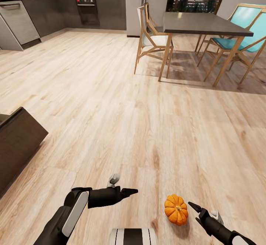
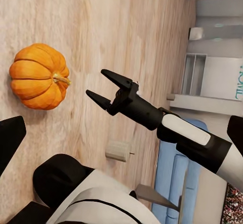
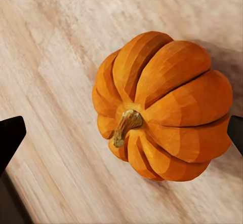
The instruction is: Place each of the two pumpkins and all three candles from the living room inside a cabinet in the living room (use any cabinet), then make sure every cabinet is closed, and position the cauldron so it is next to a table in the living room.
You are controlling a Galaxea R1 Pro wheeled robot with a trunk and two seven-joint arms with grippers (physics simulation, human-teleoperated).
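One orange ribbed pumpkin (image 1: 176, 210) lies on the wood floor just in front of my base. My right gripper (image 1: 195, 213) hovers right beside it, open, its fingers (image 3: 10, 138) pointing toward the pumpkin (image 3: 162, 102) without touching it. The left wrist view shows the same pumpkin (image 2: 39, 76) and the open right gripper (image 2: 104, 88) close to it. My left gripper (image 1: 133, 192) hangs open and empty to the pumpkin's left. A small beige candle (image 2: 119, 150) lies on the floor near my base. A dark-brown cabinet corner (image 1: 18, 145) shows at the left. The cauldron is out of view.
A dark dining table (image 1: 203, 23) with wooden chairs (image 1: 151, 40) and teal chairs (image 1: 244, 30) stands at the far right. Kitchen counters and an oven (image 1: 87, 10) line the back wall. A blue sofa (image 2: 174, 183) sits beyond my base.
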